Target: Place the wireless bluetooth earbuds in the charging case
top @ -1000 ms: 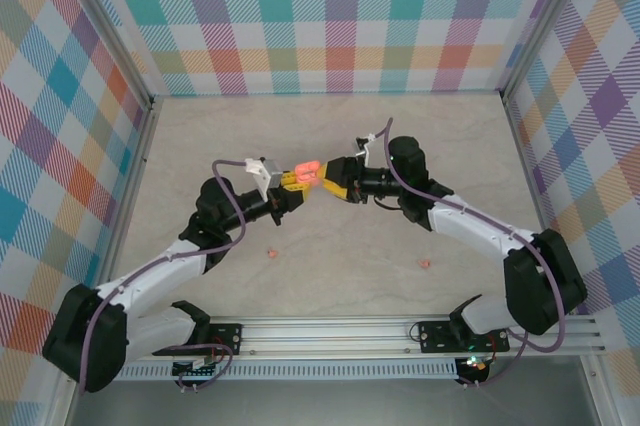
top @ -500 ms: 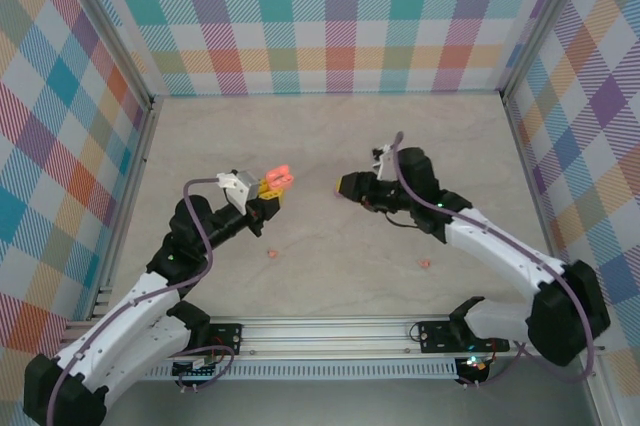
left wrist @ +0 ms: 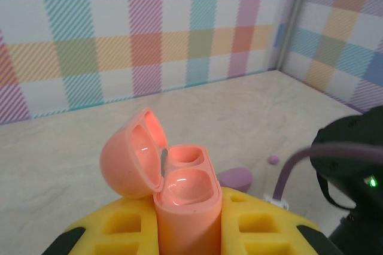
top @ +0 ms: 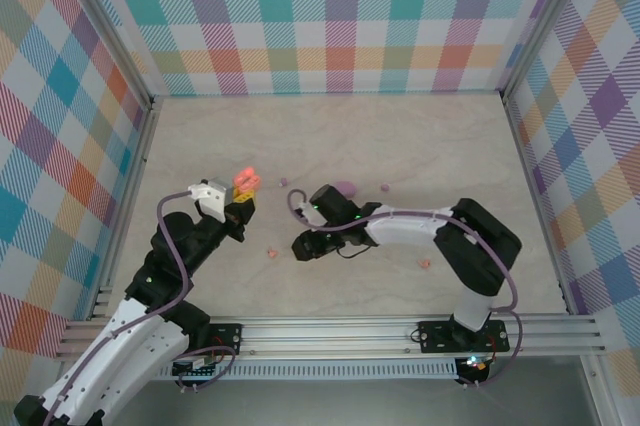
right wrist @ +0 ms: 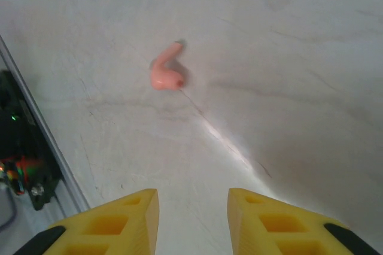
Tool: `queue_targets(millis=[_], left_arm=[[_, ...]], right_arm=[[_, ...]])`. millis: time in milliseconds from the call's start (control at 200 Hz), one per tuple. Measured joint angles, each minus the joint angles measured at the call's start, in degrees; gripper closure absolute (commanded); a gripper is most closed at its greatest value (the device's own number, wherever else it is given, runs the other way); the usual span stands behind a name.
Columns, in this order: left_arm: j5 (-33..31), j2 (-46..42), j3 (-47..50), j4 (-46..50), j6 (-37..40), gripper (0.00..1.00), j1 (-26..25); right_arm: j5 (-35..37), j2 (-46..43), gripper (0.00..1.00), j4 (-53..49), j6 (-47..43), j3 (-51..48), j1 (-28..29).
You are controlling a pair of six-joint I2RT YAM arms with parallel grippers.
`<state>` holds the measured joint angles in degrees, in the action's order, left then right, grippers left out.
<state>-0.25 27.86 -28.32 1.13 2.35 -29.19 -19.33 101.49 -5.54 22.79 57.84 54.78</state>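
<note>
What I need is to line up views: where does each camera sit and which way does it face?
Top external: above and behind the bases, looking down on the table; left arm and right arm show.
Left wrist: on the left arm, facing the plaid wall; its jaws clamp the open orange case.
Right wrist: on the right arm, looking down at an orange earbud beyond its parted jaws.
Shared: top and left wrist show the case; top and right wrist, that earbud.

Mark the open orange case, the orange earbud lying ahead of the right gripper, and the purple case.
orange case (left wrist: 182,201), left wrist view, front of its body.
orange earbud (right wrist: 163,75), right wrist view, its rounded head.
purple case (left wrist: 235,178), left wrist view, its top surface.
</note>
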Motion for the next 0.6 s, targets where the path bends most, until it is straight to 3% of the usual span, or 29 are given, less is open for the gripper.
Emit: queue_targets(millis=[260, 425, 605], left_arm=[[-7.80, -4.11, -0.02, 3.54, -3.65, 1.00, 0.00], [-9.35, -4.11, -0.87, 6.69, -3.91, 1.00, 0.00], [-11.02, -4.87, -1.64, 8.66, -3.82, 1.00, 0.00]], right_arm=[[8.26, 5.20, 0.62, -2.69, -10.56, 9.33, 6.88], [15.26, 8.11, 0.62, -4.59, -13.16, 13.68, 8.24], [16.39, 10.88, 0.67, -5.92, -14.75, 15.06, 8.74]])
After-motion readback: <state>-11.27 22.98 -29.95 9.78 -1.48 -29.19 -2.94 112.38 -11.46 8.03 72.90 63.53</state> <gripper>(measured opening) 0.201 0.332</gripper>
